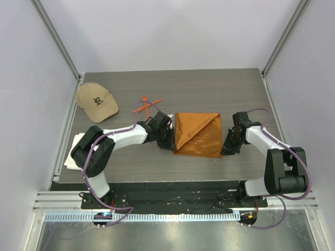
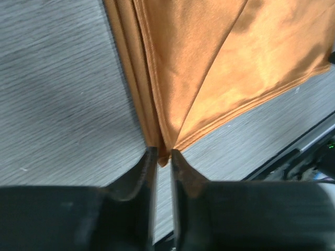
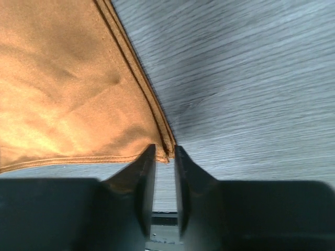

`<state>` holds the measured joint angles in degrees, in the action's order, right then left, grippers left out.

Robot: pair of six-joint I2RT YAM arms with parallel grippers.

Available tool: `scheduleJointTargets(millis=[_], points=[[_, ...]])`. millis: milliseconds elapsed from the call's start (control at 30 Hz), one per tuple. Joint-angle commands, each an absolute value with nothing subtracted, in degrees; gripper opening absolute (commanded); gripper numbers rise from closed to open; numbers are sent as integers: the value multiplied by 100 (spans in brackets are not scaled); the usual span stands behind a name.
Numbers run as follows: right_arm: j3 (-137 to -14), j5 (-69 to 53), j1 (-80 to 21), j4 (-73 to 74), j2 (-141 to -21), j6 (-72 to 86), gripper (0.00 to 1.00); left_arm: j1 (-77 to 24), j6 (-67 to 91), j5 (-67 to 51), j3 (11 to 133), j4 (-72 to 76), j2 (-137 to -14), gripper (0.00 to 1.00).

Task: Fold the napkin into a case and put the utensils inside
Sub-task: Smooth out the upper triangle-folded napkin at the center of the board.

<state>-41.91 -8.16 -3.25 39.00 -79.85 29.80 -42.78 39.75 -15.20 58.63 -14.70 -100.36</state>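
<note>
The left gripper (image 1: 171, 148) sits at the near-left corner of the napkin (image 1: 199, 135). In its wrist view the 2 fingers (image 2: 141, 175) stand slightly apart with a narrow gap between them. The tip of the cloth corner lies right at their tips, and from there the folded layers fan away ahead of the gripper.

The right gripper (image 1: 225, 151) sits at the near-right corner. Its fingers (image 3: 144, 172) are also parted by a thin gap, with that corner of the napkin at the tips and the cloth spreading ahead and to its left. The napkin lies flat on the table (image 1: 209, 86) between the 2 grippers, folded to a rough square with a diagonal crease.

The utensils (image 1: 146, 106), 2 crossed orange pieces, lie beyond the left gripper and to its left, apart from the napkin. A tan cap (image 1: 97, 102) rests farther left.
</note>
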Motion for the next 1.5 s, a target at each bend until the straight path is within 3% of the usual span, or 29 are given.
scheduleJointTargets(millis=[0,33,133,267,300,433,467,600,767,1467], points=[[-4604,-510,-255,3982,-7735,2901,33,-4298,3780,-1406,5959,-1784,-9677,32],[-4675,-492,-255,3947,-7691,2857,43,-4307,3771,-1432,5994,-1871,-9616,35],[-5079,-702,-246,3684,-7708,2725,53,-4298,3736,-1468,6205,-2143,-9457,38],[-5431,-1160,-246,3025,-8111,2698,54,-4298,3753,-1538,6485,-2092,-9360,23],[-5588,-1325,-246,2945,-8234,2698,53,-4289,3753,-1625,6539,-2022,-9456,16],[-5809,-2116,-246,2147,-8788,3066,44,-4280,3946,-2187,6609,-1468,-9877,4],[-5827,-2397,-246,1683,-9024,3180,36,-4289,3946,-2241,6627,-1398,-9983,2],[-5923,-3154,-281,801,-9718,3725,22,-4219,3780,-2075,6609,-1353,-10256,0],[-6187,-3296,-246,431,-10230,3709,13,-4122,3735,-2066,6372,-1152,-10213,0],[-6415,-3384,642,-194,-11495,3525,9,-4069,3964,-2118,5449,-360,-10521,0]])
